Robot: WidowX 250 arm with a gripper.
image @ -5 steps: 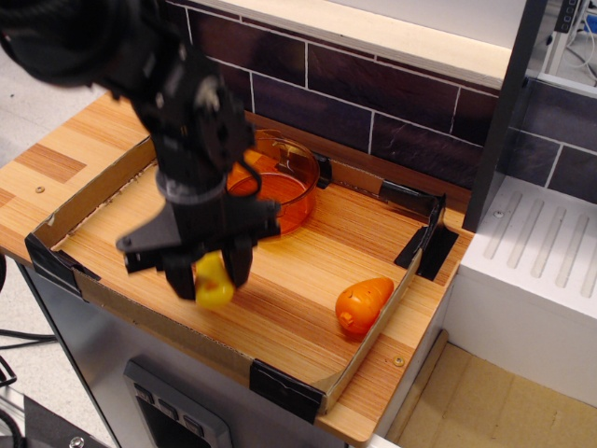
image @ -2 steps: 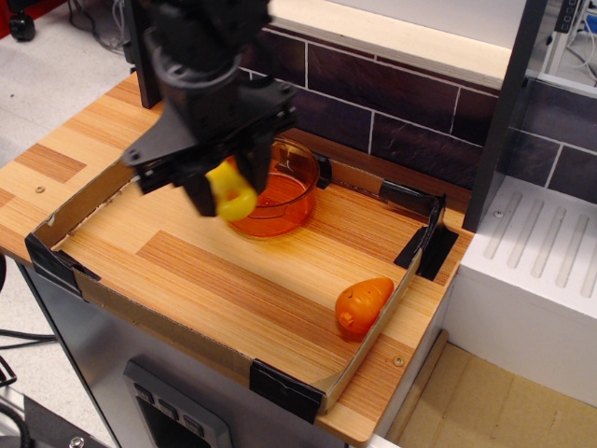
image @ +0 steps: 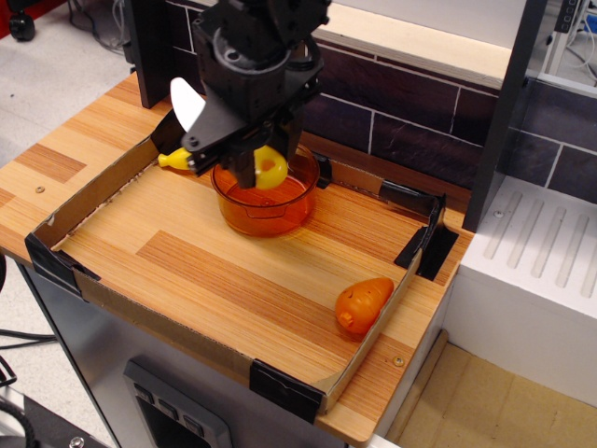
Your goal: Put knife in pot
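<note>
One knife (image: 266, 168), one pot (image: 264, 198), one carrot toy (image: 363, 302), one banana toy (image: 173, 160), one cardboard tray (image: 56, 245).

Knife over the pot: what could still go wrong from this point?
1. The knife is held by its yellow handle in the gripper, with the white blade sticking out up and to the left, past the rim of the pot. If released like this, it may tip over the low wall instead of dropping inside.
2. The gripper hangs close above the rim; a further descent might knock or shove the light pot.
3. A yellow toy lies just left of the pot and could get bumped.
</note>
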